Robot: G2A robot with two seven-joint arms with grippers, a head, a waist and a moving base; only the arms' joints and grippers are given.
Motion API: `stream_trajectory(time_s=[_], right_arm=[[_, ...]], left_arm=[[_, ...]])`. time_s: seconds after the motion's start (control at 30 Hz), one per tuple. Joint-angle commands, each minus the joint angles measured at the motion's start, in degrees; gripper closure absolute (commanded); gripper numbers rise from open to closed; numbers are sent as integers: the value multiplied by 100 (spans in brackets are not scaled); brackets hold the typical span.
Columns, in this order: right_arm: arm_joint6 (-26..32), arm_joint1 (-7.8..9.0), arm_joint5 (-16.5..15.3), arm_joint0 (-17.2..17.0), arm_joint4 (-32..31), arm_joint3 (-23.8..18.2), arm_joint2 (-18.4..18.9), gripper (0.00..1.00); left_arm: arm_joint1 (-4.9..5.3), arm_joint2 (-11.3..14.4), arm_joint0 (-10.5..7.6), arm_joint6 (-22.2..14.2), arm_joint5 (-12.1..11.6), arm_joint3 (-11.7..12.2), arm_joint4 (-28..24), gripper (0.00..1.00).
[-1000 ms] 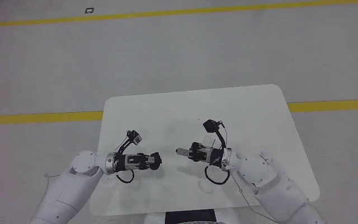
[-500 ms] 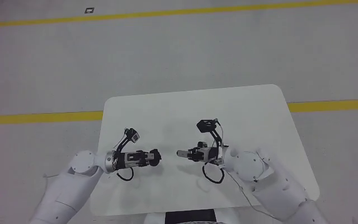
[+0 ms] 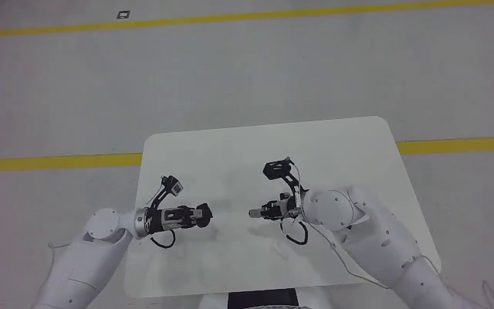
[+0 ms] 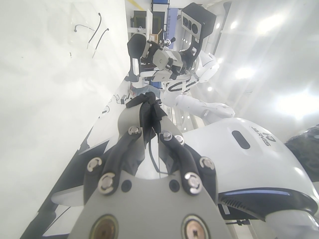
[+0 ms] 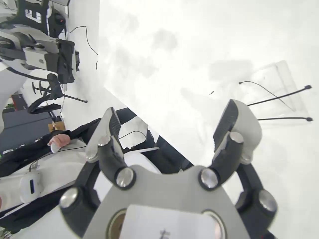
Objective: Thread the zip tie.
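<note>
Pinched between the pressed-together fingers of the left gripper (image 4: 149, 108), the zip tie (image 4: 151, 151): a thin black strand, running from the black-wrapped fingertips (image 4: 147, 101) back toward the palm in the left wrist view. Carried in the air above the white table (image 3: 340, 154), over its near half. Free end hard to follow. In the right wrist view, a thin dark line arcing beside that gripper's tip, impossible to tell whether tie or cable.

Opposite, across a gap, the right gripper (image 5: 170, 111): fingers spread wide, nothing between them, ribbed dark pads turned inward. From above, both grippers roughly level with each other, tips pointing at one another, not touching. Same wide-open stance visible farther off from the left wrist.

Farther out on the tabletop, a clear tray (image 5: 276, 74), shallow and see-through, clear of both grippers. Inside, three spare zip ties (image 5: 279, 96), black and thin, each with a small square head. Two lying straight and nearly parallel, one bowed and crossing a straight one.

Near the tray, on bare tabletop, a small black scrap (image 5: 211, 92), too small to identify.
</note>
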Motion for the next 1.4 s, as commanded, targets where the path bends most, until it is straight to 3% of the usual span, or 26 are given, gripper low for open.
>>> stream_trajectory(time_s=[0.0,0.13,0.27,0.53,0.77,0.93,1.1,1.27,1.37], right_arm=[[1,0,0,0,0,0,0,0],[-171,-2,0,-53,-27,48,1,0],[-218,-23,0,-222,-452,137,49,0],[-429,-307,0,-839,-742,237,546,0],[-429,-307,0,-839,-742,237,546,0],[-625,-346,0,-858,-847,502,587,0],[-945,-582,0,-988,-848,782,828,0],[-1003,-848,0,-1170,-721,776,1042,0],[-1003,-848,0,-1170,-721,776,1042,0]], left_arm=[[3,-20,28,-24,0,-6,-13,100],[3,-20,28,-24,0,-6,-13,100],[3,-20,28,-24,0,-6,-13,100],[3,-20,28,-24,0,-6,-13,100],[3,-20,28,-24,0,-6,-13,100],[3,-20,28,-24,0,-6,-13,100],[3,-20,28,-24,0,-6,-13,100],[3,-20,28,-24,0,-6,-13,100],[3,-20,28,-24,0,-6,-13,100]])
